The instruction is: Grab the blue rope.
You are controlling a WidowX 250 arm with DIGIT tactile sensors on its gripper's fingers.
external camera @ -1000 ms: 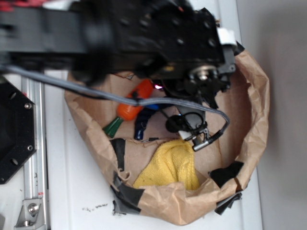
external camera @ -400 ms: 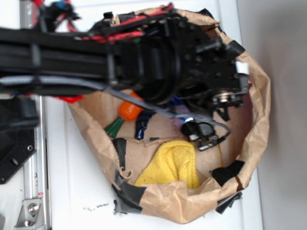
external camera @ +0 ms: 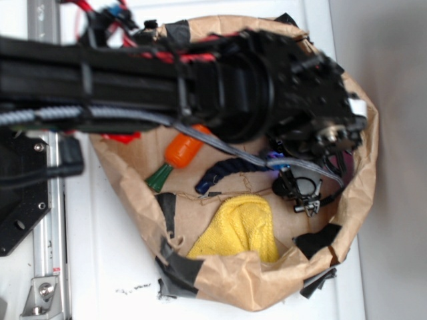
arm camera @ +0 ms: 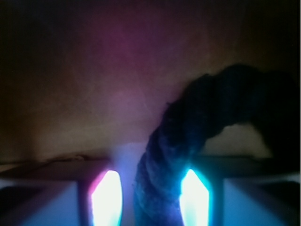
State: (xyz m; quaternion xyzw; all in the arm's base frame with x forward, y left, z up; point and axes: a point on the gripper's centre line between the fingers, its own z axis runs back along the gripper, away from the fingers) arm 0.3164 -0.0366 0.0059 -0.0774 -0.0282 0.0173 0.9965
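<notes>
The blue rope (external camera: 223, 170), dark navy and twisted, lies in a curve on the floor of a brown paper bag (external camera: 363, 180); its left end is near the bag's middle and its right end reaches up under the arm. My gripper (external camera: 275, 163) is at that right end, mostly hidden by the black wrist. In the wrist view the blue rope (arm camera: 188, 122) runs up between my two glowing fingers (arm camera: 195, 195), touching the right one with a thin gap at the left, and bends off to the right. The gripper (arm camera: 150, 190) is not shut on it.
An orange toy carrot (external camera: 183, 151) with a green top lies left of the rope. A yellow cloth (external camera: 240, 227) sits at the bag's near side. Black tape patches (external camera: 317, 241) mark the crumpled bag walls. A black plate (external camera: 20, 200) and metal rail (external camera: 47, 280) stand at the left.
The arm has swung right and deeper toward the bag's right wall. The rope's right end has gone with it, so the rope now stretches out longer across the bag floor.
</notes>
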